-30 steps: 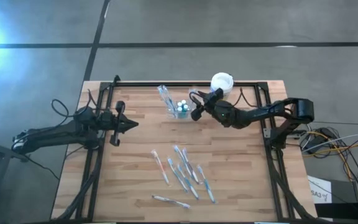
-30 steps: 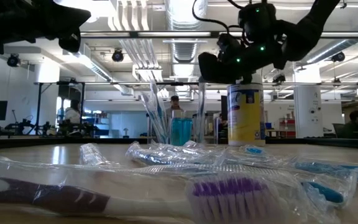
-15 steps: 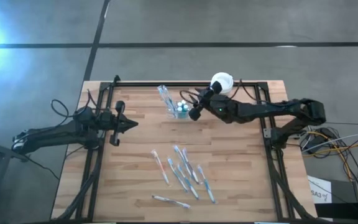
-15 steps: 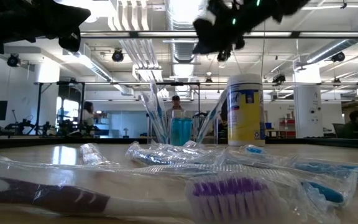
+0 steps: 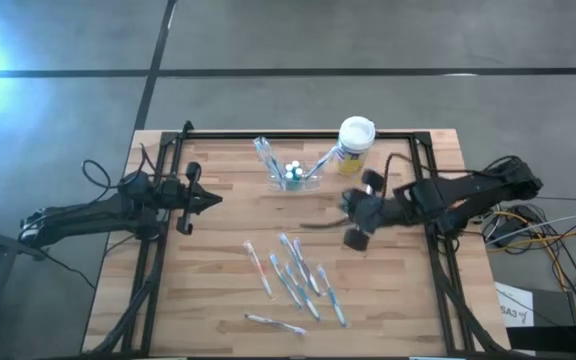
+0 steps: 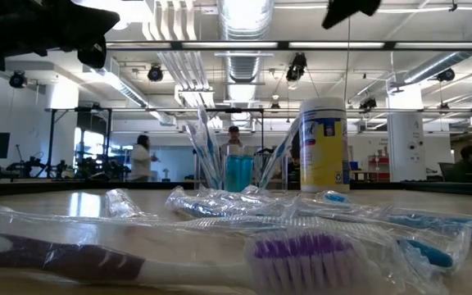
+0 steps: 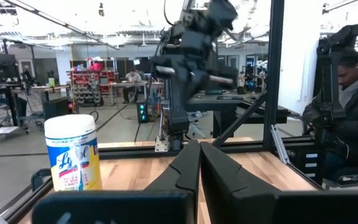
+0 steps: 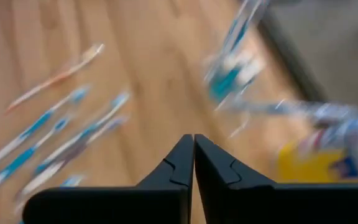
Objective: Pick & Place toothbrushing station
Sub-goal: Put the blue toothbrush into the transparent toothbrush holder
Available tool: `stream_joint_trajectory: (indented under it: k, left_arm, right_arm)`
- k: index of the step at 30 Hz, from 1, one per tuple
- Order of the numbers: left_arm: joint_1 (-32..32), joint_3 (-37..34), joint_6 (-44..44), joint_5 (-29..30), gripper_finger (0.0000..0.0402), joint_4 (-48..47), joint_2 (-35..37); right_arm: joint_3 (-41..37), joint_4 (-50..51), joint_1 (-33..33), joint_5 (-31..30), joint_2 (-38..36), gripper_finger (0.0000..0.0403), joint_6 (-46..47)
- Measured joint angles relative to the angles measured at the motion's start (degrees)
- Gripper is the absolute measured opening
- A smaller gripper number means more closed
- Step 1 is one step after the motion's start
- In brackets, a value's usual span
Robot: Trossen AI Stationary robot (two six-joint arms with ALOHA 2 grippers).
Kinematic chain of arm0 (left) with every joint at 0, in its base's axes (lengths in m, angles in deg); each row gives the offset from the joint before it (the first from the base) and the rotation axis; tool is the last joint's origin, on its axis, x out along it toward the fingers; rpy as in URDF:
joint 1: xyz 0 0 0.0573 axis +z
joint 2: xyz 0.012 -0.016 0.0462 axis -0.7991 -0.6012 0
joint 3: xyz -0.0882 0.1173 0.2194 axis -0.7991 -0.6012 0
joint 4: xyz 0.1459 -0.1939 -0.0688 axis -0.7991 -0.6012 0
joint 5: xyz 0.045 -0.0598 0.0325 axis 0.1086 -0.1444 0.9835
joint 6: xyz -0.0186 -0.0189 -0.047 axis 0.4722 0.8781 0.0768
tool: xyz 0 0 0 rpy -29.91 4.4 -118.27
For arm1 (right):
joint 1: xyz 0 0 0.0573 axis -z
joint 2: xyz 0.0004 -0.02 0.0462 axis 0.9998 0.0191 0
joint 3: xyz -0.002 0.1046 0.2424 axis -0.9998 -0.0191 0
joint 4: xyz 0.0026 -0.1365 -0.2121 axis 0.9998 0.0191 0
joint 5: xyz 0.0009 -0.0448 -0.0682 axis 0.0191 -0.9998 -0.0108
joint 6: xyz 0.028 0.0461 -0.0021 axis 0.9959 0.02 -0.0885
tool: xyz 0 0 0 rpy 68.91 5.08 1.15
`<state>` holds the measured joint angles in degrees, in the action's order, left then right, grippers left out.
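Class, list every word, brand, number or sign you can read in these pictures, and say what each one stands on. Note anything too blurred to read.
"Ly…ol", partly read, in blue script: on the yellow label of the white-lidded canister.
Smaller print on that same label: too small to read.
White tag on the floor beside the table, high view: dark marks, too small to read.
Wrapped toothbrushes: no readable print.

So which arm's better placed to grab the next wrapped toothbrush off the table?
Probably the right. Its shut gripper hangs beside the wrapped toothbrushes, while the left gripper, also shut, waits farther off near the table's left side.
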<state>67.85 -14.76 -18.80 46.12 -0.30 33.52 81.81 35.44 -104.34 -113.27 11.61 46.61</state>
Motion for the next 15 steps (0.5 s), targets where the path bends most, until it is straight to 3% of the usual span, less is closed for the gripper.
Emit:
stream_joint_trajectory:
  k: [4,8,15]
  left_arm:
    - [0.0,0.0,0.1,0.7,0.0011,1.2,0.0]
    - [0.0,0.0,0.7,0.8,0.0010,1.5,0.0]
    - [0.0,0.0,1.0,0.8,0.0013,1.5,0.0]
  right_arm:
    - [-3.6,1.1,-2.6,7.0,2.5,0.0009,8.4]
    - [-6.2,-1.2,-4.6,9.2,6.0,0.0018,12.4]
    - [-6.8,-3.7,-6.1,15.7,12.8,0.0109,18.4]
